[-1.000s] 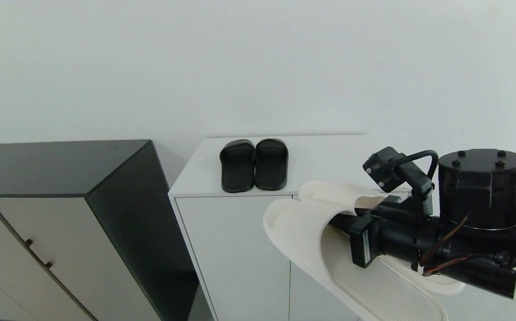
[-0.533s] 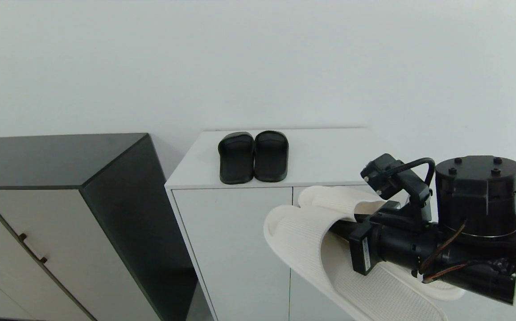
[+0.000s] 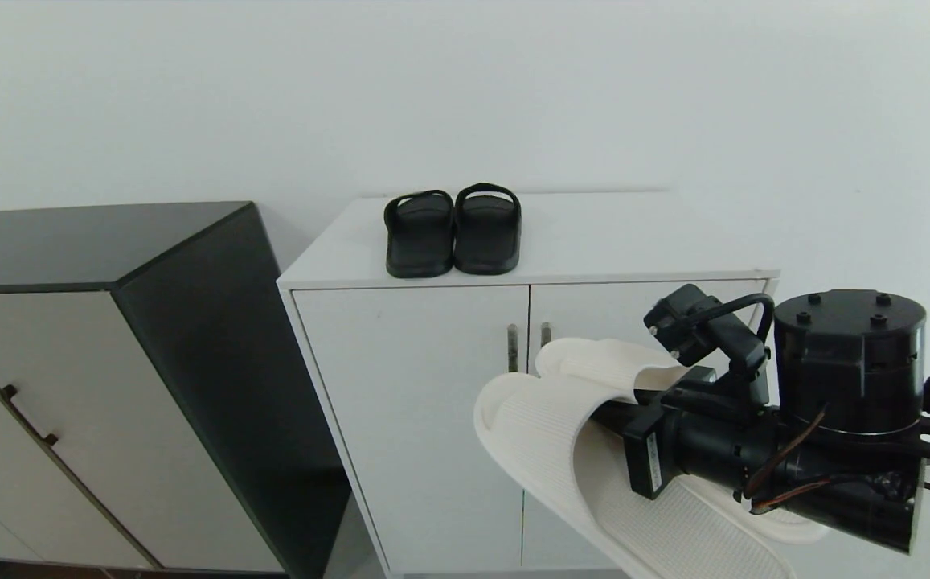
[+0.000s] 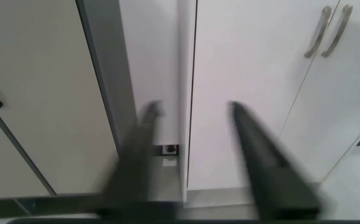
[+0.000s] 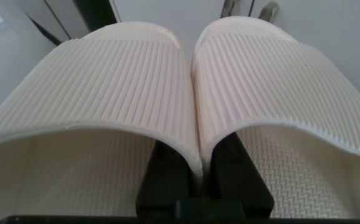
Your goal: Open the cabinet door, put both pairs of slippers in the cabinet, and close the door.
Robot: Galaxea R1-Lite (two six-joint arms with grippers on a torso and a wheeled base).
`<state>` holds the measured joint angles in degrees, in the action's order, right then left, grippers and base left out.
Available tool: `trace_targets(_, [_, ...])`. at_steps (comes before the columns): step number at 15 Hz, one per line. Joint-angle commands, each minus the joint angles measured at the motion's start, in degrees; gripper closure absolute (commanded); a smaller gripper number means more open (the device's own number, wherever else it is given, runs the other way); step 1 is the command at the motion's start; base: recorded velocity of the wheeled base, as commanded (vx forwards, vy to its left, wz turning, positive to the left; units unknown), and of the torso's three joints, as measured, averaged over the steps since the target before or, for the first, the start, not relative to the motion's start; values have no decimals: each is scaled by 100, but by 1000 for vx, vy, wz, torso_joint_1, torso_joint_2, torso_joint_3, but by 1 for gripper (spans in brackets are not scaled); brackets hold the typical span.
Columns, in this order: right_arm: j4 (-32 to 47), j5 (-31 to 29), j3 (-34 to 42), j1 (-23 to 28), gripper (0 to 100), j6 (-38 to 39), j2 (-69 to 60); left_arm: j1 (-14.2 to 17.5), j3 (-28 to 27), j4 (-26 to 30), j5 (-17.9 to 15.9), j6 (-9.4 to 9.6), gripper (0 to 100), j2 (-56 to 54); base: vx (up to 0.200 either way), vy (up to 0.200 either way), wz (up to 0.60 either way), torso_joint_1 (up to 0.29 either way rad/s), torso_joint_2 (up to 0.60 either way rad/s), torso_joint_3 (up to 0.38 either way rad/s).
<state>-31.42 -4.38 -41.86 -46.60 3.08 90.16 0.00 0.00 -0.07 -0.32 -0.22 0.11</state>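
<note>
A pair of black slippers point(image 3: 452, 231) rests side by side on top of the white cabinet point(image 3: 408, 394), whose two doors are closed, handles point(image 3: 527, 346) meeting at the middle. In front of the right door my right gripper point(image 3: 617, 406) is shut on a pair of white ribbed slippers point(image 3: 549, 422), its fingers point(image 5: 236, 168) pinching the two inner straps point(image 5: 195, 112) together. My left gripper point(image 4: 192, 112) is open, low down before the cabinet's left edge point(image 4: 186, 93), holding nothing.
A dark cabinet point(image 3: 111, 386) with pale doors stands against the white cabinet's left side. A narrow gap point(image 4: 161, 124) runs between the two. A plain white wall point(image 3: 465, 96) is behind both.
The head view has sunk, so the cabinets sit higher in the picture and the white cabinet's handles have come into view. The right gripper keeps the white slippers, slightly lower.
</note>
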Motion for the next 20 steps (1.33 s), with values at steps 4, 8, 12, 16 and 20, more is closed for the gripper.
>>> trace_targets(4, [-14,-11,82,-24,100,8,-7,0,0,-1,-3,13,0,-2,0,0,0,-167,484,321])
trace_targets(8, [-14,-11,143,-24,100,8,-7,0,0,-1,-12,13,0,-2,0,0,0,-134,470,338])
trace_targets(12, [-14,-2,170,-24,100,8,45,0,0,7,-47,233,0,-2,0,0,0,-90,452,359])
trace_targets(16, [-84,-2,310,-24,100,8,63,-9,0,16,-197,250,0,7,0,0,0,-29,405,369])
trace_targets(20, [-260,-2,425,-24,100,-1,116,0,-44,-37,-223,277,0,-2,0,0,0,-4,80,79])
